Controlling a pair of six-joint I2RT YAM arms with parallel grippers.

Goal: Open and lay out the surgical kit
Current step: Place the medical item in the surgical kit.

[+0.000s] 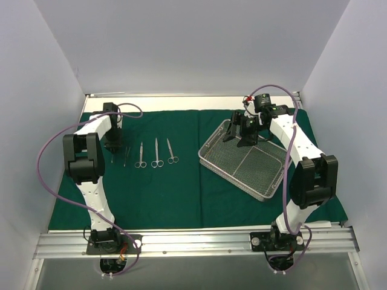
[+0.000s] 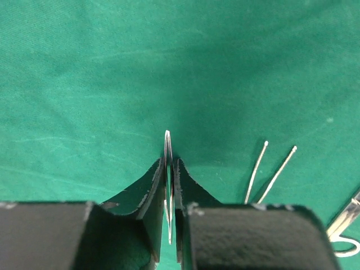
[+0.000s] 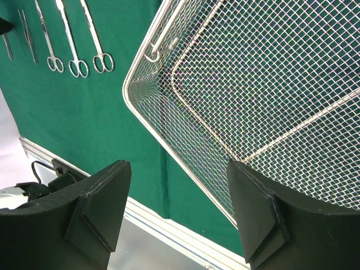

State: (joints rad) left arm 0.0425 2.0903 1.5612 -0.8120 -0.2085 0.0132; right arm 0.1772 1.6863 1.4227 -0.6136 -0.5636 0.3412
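Note:
The dark green drape (image 1: pixel 169 193) lies spread flat over the table. The silver wire-mesh tray (image 1: pixel 266 177) sits on it at the right, turned at an angle, and looks empty. A pair of tweezers (image 1: pixel 126 155) and three scissors-like instruments (image 1: pixel 156 153) lie in a row at the left. My left gripper (image 1: pixel 112 147) is just left of that row, shut on a slim steel instrument (image 2: pixel 167 140) whose tip points at the cloth. My right gripper (image 1: pixel 240 138) hovers open and empty over the tray's far left corner.
The tweezers (image 2: pixel 270 174) lie close to the right of my left gripper (image 2: pixel 170 162), with a scissor handle (image 2: pixel 346 228) beyond them. In the right wrist view the tray (image 3: pixel 253 84) lies under my open gripper (image 3: pixel 177 166). The metal rail (image 1: pixel 193 241) runs along the near edge.

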